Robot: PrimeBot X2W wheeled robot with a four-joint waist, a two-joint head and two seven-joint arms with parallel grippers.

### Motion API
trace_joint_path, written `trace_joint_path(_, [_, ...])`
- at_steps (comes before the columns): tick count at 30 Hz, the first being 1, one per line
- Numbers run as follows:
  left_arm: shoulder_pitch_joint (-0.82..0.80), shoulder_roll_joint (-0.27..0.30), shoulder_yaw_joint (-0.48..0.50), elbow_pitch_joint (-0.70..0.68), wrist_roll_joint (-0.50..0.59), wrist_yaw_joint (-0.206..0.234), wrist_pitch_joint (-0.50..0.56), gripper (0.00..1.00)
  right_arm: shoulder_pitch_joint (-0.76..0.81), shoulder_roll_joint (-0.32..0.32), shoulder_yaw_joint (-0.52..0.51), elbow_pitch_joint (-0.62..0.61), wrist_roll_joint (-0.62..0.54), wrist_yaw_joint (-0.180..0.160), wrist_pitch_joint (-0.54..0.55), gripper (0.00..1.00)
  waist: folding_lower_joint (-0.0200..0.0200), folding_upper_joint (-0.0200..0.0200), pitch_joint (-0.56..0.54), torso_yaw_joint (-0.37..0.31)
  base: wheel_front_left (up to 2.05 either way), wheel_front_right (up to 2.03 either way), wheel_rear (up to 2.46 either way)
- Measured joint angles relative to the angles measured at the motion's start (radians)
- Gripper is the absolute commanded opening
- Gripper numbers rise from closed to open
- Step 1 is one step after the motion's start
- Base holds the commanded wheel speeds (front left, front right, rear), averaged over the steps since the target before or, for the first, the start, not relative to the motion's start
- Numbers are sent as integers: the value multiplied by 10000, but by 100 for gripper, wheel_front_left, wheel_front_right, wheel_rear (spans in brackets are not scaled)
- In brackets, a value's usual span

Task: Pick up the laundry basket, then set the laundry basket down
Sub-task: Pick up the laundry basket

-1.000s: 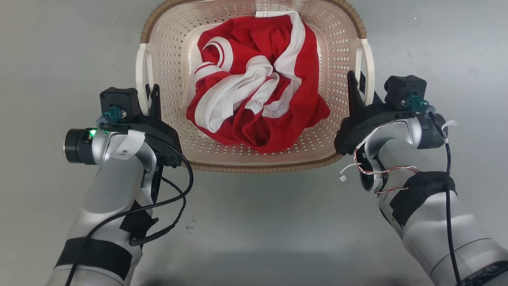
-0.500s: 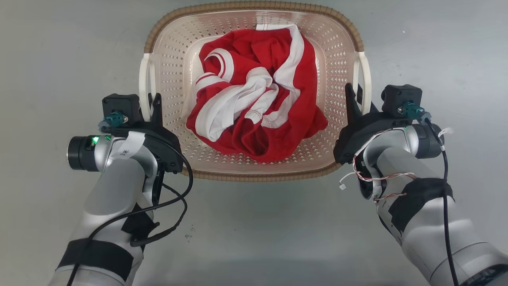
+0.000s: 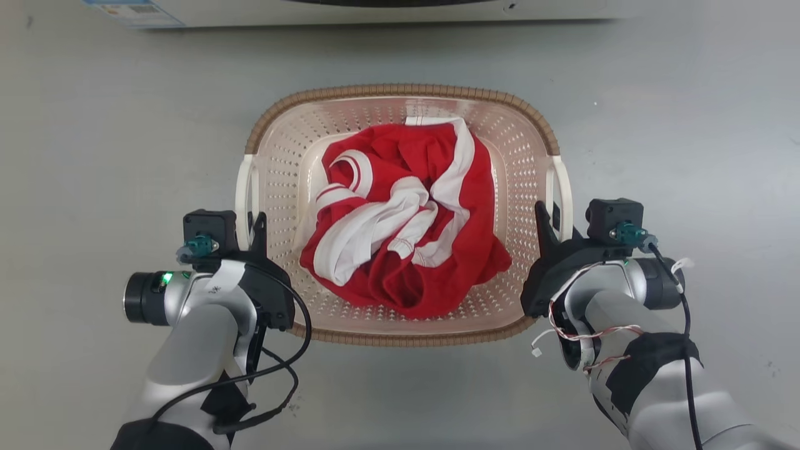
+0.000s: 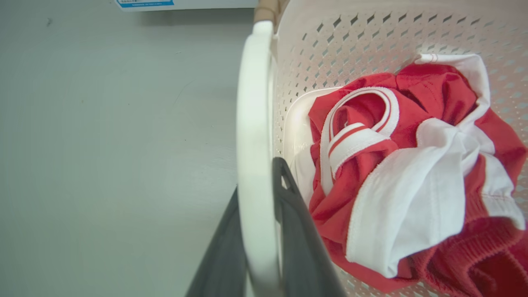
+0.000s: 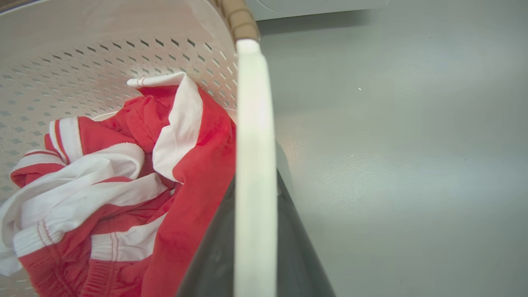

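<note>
The laundry basket (image 3: 400, 92), cream perforated plastic with a brown woven-look rim, is in the middle of the head view over the grey floor. Whether its bottom touches the floor I cannot tell. Red and white clothes (image 3: 400, 231) lie bunched inside. My left gripper (image 3: 253, 226) is shut on the white left handle (image 4: 252, 136), one dark finger on each side of the bar. My right gripper (image 3: 545, 217) is shut the same way on the white right handle (image 5: 253, 156). Both wrist views look along the handle bars, with the clothes (image 4: 396, 165) (image 5: 123, 177) beside them.
A washing machine's white base (image 3: 350, 11) with a blue label (image 3: 134, 9) runs along the top edge, a short way beyond the basket. Bare grey floor (image 3: 94, 156) surrounds the basket on both sides and in front of it.
The whole head picture has shifted, so the camera moved. Basket and both grippers now look smaller and lower in it, and the washing machine's base has come into view. Both grips are unchanged.
</note>
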Motion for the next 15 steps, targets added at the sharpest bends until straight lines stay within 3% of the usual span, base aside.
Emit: trace_joint_path(15, [1985, 69, -1442, -54, -1156, 13, 560, 0, 1749, 13, 934, 267, 1003, 0, 773, 0, -2, -1, -2071, -133, 0, 0, 0])
